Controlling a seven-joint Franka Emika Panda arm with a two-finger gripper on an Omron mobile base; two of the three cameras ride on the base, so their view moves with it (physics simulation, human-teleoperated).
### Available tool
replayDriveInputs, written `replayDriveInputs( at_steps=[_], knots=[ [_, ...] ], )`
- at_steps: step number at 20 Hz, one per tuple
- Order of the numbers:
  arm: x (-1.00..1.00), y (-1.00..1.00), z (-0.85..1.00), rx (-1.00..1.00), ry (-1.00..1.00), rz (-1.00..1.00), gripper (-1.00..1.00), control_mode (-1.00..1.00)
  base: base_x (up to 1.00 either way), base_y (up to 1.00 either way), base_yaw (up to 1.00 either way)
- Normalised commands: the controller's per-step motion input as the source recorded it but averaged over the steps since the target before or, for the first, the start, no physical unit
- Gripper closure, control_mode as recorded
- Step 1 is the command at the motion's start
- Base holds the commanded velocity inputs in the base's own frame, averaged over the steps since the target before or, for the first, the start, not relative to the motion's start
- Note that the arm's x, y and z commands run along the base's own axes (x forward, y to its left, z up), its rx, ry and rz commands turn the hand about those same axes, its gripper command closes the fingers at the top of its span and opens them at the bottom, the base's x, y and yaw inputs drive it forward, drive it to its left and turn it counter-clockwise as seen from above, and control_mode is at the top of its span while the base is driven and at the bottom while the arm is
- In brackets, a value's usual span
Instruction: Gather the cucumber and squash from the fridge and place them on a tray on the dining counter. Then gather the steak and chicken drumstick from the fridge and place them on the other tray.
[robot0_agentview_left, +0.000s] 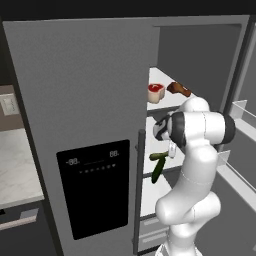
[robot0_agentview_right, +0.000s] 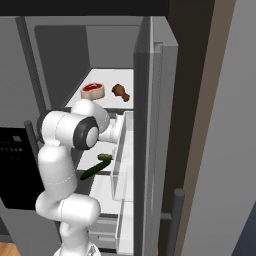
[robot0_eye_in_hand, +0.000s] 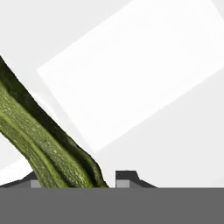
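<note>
- Fridge (robot0_agentview_left: 75, 125): fills the left and centre of the left base view. Its right door is swung wide, so the white shelves are exposed for the arm to reach.
- Arm: rises from the lower right of the left base view, elbow bent toward the middle shelf, which puts the hand at produce height.
- Cucumber (robot0_agentview_left: 158, 167): dark green, long, slanting at centre-right of the left base view, above the middle shelf at the hand. In the hand view the squash runs from the left edge down between the 2 finger tips.
- Gripper (robot0_eye_in_hand: 78, 183): jaws part-closed around the squash's end; whether they already pinch it, I cannot tell.
- Steak (robot0_agentview_left: 155, 92) and chicken drumstick (robot0_agentview_left: 179, 89): side by side on the upper shelf, just apart, untouched; judged to be for the later tray.
</note>
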Motion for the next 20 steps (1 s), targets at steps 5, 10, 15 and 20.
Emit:
replayDriveInputs(
  at_steps=[5, 10, 15, 20],
  knots=[
    [0.02, 0.05, -0.54, -0.03, 0.0, 0.12, 1.0, -1.0, 0.0, 0.0, 0.0],
    [-0.1, 0.08, -0.21, -0.02, 0.0, 0.05, 1.0, -1.0, 0.0, 0.0, 0.0],
    [-0.14, 0.16, -0.1, -0.03, 0.0, 0.0, 1.0, -1.0, 0.0, 0.0, 0.0],
    [-0.22, 0.08, -0.02, -0.01, 0.0, 0.0, 1.0, -1.0, 0.0, 0.0, 0.0]
  ],
)
